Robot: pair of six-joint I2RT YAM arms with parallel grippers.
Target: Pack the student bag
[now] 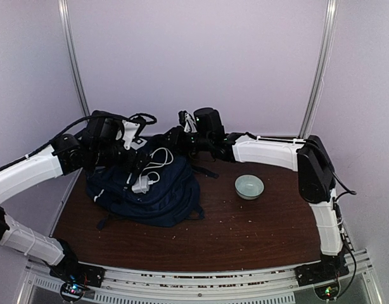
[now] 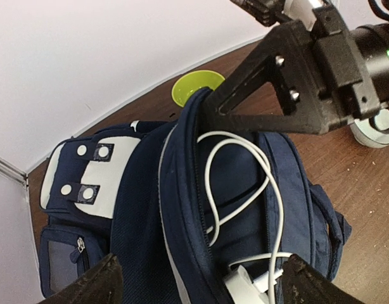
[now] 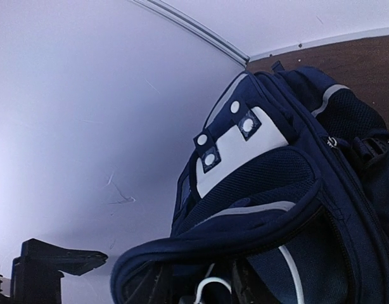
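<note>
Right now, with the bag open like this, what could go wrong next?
The white cable loops loosely over the opening of the student bag; the open left gripper above it might snag a loop. The right gripper sits at the rim; if the rim slips, the opening may sag shut.

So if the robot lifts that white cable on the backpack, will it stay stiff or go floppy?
Probably floppy: the white cable lies in loose curves over the student bag. It looks thin, so likely light. The white charger block at its end would probably dangle.
</note>
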